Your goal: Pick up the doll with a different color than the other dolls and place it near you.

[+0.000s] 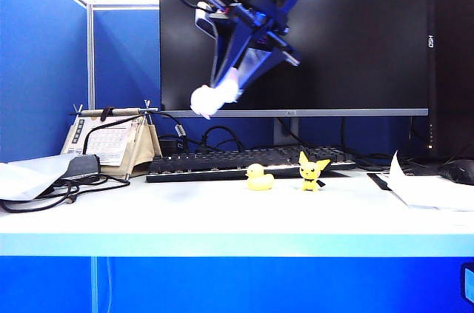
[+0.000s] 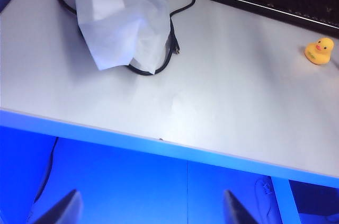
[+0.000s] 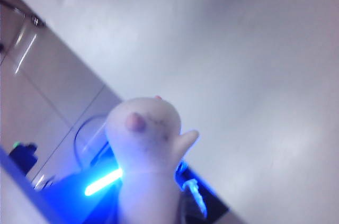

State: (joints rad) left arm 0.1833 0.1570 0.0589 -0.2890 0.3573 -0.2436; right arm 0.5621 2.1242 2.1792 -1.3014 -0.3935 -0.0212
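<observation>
Carrying is the step in hand: the white doll [image 1: 213, 98] is already off the table and hangs high in the air, in front of the dark monitor [image 1: 348, 39], clamped in the right gripper [image 1: 226, 91].

Starting at the left of the scene, a loose white sheet [image 2: 119, 17] lies over a coiled black cable [image 2: 159, 65] on the pale table [image 2: 222, 102]. No box, tray or bin shows on the table in any view. The left gripper [image 2: 151, 211] hangs off the table's near edge, above the level of the top, with its two fingertips set wide apart and nothing between them.

Toward the middle, the right gripper points down and to the left from above, its jaws narrowed on the doll; the right wrist view shows the doll's pale rounded body with a small pink spot filling the space ahead of the camera. Below and to the right of it, the yellow duck [image 1: 259, 178] and the yellow pointy-eared figure [image 1: 312, 172] stand near each other just in front of the keyboard [image 1: 244, 163]. Papers [image 1: 429, 191] lie at the far right.

The next move, as I judge it, calls for bringing the doll toward the near edge, lowering it onto bare table clear of the two yellow toys, then releasing.
</observation>
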